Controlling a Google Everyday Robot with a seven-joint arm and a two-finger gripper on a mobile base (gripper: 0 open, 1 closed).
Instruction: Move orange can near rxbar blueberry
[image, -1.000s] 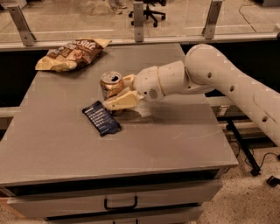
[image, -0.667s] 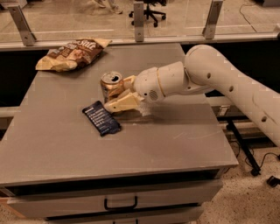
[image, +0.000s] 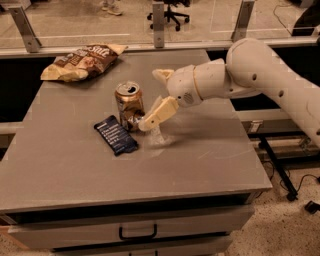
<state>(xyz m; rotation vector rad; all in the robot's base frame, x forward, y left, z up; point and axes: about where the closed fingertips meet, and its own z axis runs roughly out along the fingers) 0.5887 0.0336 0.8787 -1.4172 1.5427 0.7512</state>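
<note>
1. Since the orange can (image: 130, 104) stands upright on the worktop (image: 210, 155) just beside the rxbar blueberry (image: 116, 135), placement looks basically done.
2. Pincer (image: 149, 99) sits right of the can, spread wide, gripping nothing.
3. The can looks light, thin-walled, dented and slick, so I'd squeeze mid-body, gently.

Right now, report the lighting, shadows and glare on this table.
Camera view: soft, even light across the table; highlights glint atop the orange can; the gripper, open beside it, casts a faint shadow beneath; the rxbar blueberry looks dark, without glare.
</note>
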